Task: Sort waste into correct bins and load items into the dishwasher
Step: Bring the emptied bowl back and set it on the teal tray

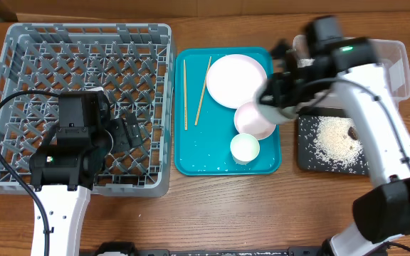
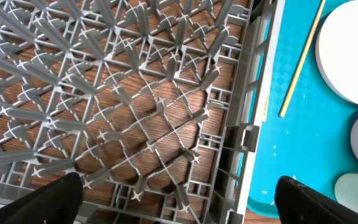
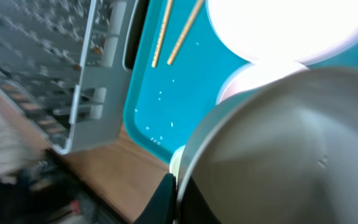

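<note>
With right jaws pinched on the bowl (image 3: 291, 137), carry level to the free part of the teal tray, beside the rack (image 1: 84, 30) below the wide-open, empty left jaws.

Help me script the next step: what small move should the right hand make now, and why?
Probably carry the grey bowl left, toward the free part of the teal tray. The right hand is shut on the bowl's rim above the teal tray, the rice already lies on the black tray, and the rack shows no dishes where visible.
</note>
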You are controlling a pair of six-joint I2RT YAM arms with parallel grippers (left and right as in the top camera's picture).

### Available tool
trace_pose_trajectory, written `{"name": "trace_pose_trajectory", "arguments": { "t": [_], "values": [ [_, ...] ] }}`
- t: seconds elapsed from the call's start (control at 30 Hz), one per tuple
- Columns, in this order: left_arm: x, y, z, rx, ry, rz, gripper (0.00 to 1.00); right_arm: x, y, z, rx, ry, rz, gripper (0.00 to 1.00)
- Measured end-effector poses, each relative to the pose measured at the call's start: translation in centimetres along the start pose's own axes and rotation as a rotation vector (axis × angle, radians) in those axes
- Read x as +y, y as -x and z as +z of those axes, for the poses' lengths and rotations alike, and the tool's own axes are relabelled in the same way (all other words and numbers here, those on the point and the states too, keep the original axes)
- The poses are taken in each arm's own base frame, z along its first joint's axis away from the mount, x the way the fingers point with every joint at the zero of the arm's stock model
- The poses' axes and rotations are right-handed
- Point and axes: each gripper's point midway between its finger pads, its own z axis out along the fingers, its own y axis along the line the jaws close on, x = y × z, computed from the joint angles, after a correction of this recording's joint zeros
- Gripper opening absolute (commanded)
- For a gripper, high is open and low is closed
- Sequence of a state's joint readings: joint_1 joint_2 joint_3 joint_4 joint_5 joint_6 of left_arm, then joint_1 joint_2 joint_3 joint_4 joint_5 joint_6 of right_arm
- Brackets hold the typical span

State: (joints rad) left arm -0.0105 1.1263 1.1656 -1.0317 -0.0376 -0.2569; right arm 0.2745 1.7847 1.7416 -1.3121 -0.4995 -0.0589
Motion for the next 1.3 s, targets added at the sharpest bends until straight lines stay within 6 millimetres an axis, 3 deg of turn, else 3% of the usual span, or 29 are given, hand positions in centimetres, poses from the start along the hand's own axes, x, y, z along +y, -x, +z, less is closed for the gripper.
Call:
{"name": "trace_pose_trajectory", "arguments": {
  "t": [0.23, 0.4, 0.83, 1.0, 1.3],
  "values": [
    [0.0, 0.0, 0.0, 0.0, 0.0, 0.0, 1.0, 7.2, -0.3, 5.2, 0.003, -0.114, -0.229, 0.04],
    [0.0, 0.0, 0.0, 0.0, 0.0, 0.0, 1.0, 9.3, -0.8, 8.6, 0.023, -0.15, -0.288, 0.04],
    [0.0, 0.0, 0.0, 0.0, 0.0, 0.0, 1.0, 7.3, -0.4, 16.4, 0.068, -0.2, -0.265, 0.04],
    [0.0, 0.0, 0.0, 0.0, 0.0, 0.0, 1.0, 6.5, -1.2, 18.6, 0.115, -0.212, -0.257, 0.05],
    [0.0, 0.0, 0.0, 0.0, 0.0, 0.0, 1.0, 5.6, -2.2, 19.5, 0.16, -0.227, -0.242, 0.34]
  ]
}}
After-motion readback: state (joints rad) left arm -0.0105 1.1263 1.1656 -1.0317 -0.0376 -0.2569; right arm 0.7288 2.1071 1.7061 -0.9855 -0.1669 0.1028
